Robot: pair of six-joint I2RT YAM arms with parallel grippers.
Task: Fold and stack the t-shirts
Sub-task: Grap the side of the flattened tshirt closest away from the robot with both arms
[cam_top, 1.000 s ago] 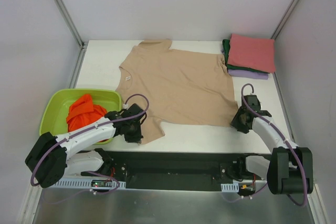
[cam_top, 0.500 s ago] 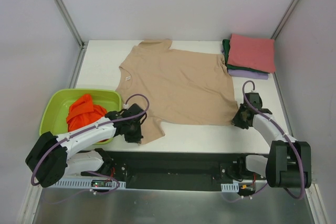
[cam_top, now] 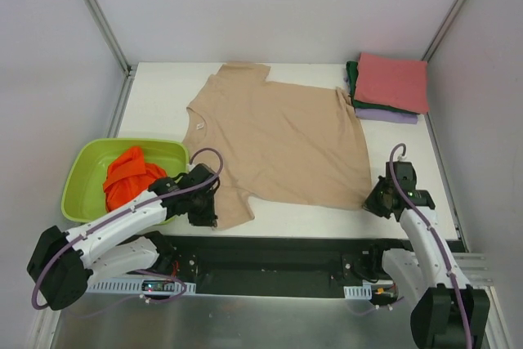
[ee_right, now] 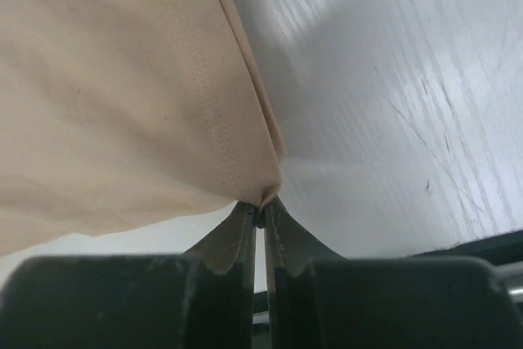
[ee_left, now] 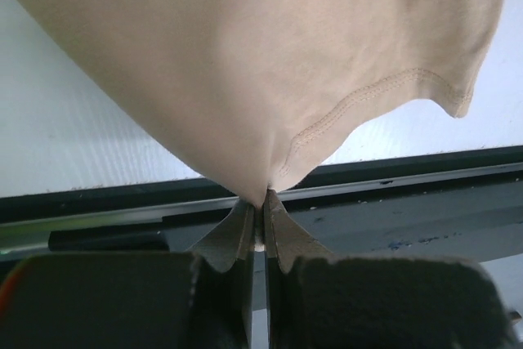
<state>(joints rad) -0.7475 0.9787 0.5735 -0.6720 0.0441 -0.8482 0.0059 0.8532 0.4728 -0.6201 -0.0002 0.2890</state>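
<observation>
We judge the beige t-shirt [cam_top: 278, 140] limp and light; left gripper [ee_left: 258, 204] and right gripper [ee_right: 260, 212] clamp its lower corners.

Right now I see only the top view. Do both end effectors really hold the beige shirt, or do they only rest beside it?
Observer: The left one holds it. Its wrist view shows the left end effector shut on a pinched fold of the beige shirt, just below the stitched sleeve edge.
Operator: And the right one?
Observer: The right end effector is shut on the very corner of the shirt, where the double-stitched bottom edge ends.
Operator: Does that corner lie flat?
Observer: It seems raised. The right wrist view shows a soft shadow on the white table beside the cloth edge.
</observation>
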